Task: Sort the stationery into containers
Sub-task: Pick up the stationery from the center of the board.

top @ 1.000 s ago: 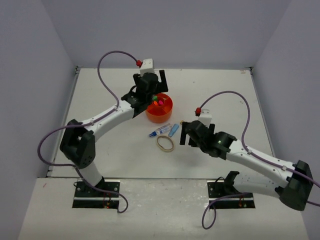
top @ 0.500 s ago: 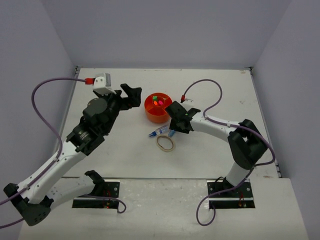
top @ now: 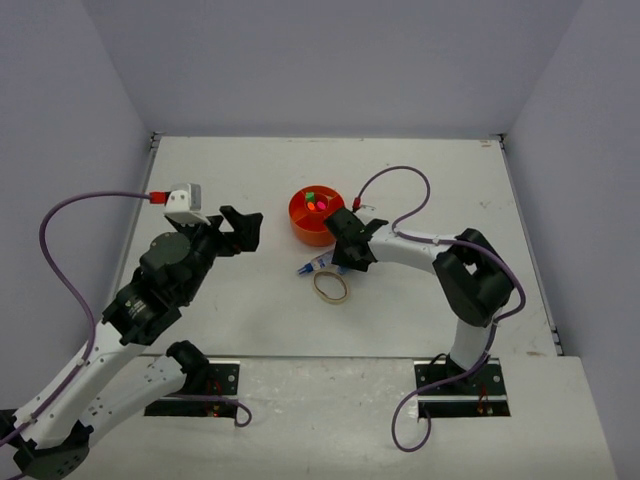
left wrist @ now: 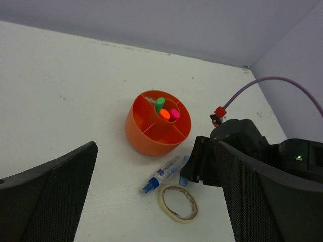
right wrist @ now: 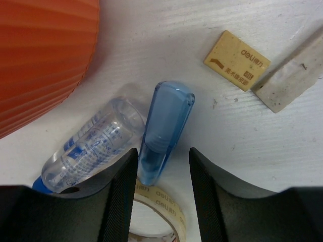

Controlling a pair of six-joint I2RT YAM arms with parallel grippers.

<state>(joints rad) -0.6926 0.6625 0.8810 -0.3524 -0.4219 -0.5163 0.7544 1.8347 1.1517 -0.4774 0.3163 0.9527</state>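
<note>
Right pincer (right wrist: 162, 199) was spread open, empty, straddling the blue mini marker (right wrist: 164, 131); probably best closed dead-centre so the blue-tipped clear tube (right wrist: 91, 146) just beside wasn't nipped too.

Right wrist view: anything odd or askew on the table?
Nothing spilled or broken. The pale block beside the tan eraser looks grimy and speckled; blue marker and clear bottle lie unsorted beside the orange organizer.

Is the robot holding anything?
No. The right end effector sits open around the pale blue translucent plastic marker, not squeezing it; left end effector is open, empty.
</note>
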